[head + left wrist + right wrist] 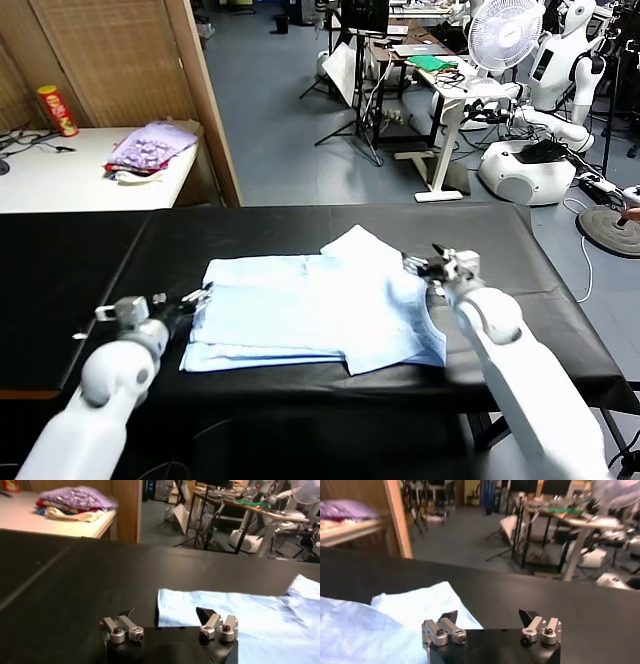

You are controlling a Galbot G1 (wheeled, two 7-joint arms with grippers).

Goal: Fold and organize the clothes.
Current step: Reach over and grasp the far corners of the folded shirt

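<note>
While both arms hang low over the black table (90, 300), the pale-blue T-shirt (310, 310) lies flat across the table's middle, partly folded, w/ several layers stacked along the edge nearest the robot and one sleeve (362, 243) poking out at the far side. Left gripper (197, 297) sits at the shirt's left edge, fingers apart and holding nothing; in the left wrist view that gripper (170, 622) has one fingertip (206, 614) over the blue cloth and the other over bare black table, just beside the shirt's hem. Right gripper (428, 266) is at the shirt's right side near the sleeve, jaws also spread and empty (the right wrist view shows the right gripper (489, 617) w/ one fingertip (449, 616) above the sleeve corner and the other over the table). Shirt fabric looks soft and wrinkly, no print. Off to the left, on a white side table (60, 175) beyond the black one, rests a purple patterned cloth pile (150, 148) and a red-and-yellow can (57, 110). Farther back on the blue floor: a white fan (503, 35), desks, and another white robot (560, 60).
</note>
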